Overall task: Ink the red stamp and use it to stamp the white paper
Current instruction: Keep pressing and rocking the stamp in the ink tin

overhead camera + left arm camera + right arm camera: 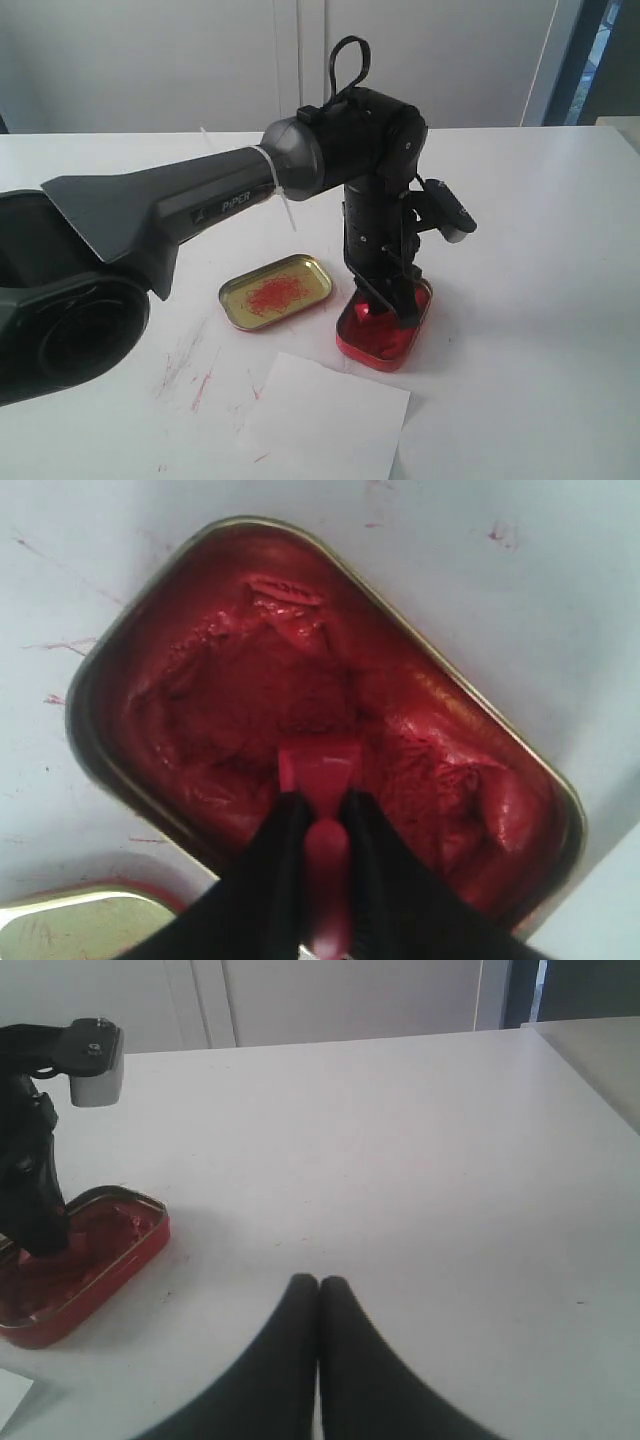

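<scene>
Counted from the left: one dark grey arm (150, 215), entering at the left edge, cut off there, bent down over the tins. Beneath it, red scribble marks (200, 375) on the white surface (540, 300), too faint and scattered to count.

Next, one gold oval tin lid (275, 292), lying hollow side up, red smears in its middle. In the left wrist view only a corner of it showing.

In front of the lid, nearer the camera, one thin plain white rectangular paper sheet (325, 420), lying flat, near edge cut off by the frame. Close to both tins, seemingly touching neither.

Right of the lid, just beside it, one red oval tin of red ink (385, 345), its far side hidden behind the arm in the exterior view.

Inside that tin, one small red stamp (322, 770): wide rectangular base down toward the ink, rounded handle clamped between the two black fingers (280, 850) of the left jaws. Handle end lost below the picture's edge. Contact between base and ink: cannot tell, red on red. From the exterior view, stamp almost wholly hidden by the jaws.

One small camera unit (448, 215) on that wrist, sticking out to the right.

Furthest right, the right jaws, seen only from their own wrist camera: two black fingers (300, 1360) pressed together, nothing between them, over bare surface well apart from the red tin.
</scene>
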Controlling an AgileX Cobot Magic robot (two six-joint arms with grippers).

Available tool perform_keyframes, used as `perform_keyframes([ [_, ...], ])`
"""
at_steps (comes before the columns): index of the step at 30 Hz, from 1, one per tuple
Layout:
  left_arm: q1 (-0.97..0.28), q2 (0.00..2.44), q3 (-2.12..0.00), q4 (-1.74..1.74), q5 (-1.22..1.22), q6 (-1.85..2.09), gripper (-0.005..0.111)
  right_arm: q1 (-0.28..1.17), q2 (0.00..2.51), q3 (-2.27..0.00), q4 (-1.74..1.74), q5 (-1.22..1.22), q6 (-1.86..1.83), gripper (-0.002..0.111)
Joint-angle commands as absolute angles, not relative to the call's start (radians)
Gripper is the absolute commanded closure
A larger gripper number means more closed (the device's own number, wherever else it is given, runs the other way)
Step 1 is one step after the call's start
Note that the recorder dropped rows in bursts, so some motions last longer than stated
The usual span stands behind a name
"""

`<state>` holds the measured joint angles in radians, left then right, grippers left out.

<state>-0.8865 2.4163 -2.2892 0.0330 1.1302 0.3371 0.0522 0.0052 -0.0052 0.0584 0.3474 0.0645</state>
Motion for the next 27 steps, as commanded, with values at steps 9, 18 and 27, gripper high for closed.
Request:
perform_keyframes([
  [9, -0.89, 2.333, -2.294, 0.019, 1.221, 0.339, 0.107, 0.049, 0.0, 0.0, 0.052, 0.341, 0.065, 0.108],
  [18, -0.89, 2.309, -2.294, 0.024, 1.221, 0.339, 0.107, 0.049, 0.0, 0.0, 0.052, 0.341, 0.065, 0.108],
  [27, -0.89, 2.309, -2.294, 0.024, 1.221, 0.339, 0.107, 0.049, 0.0, 0.0, 0.052, 0.341, 0.065, 0.108],
])
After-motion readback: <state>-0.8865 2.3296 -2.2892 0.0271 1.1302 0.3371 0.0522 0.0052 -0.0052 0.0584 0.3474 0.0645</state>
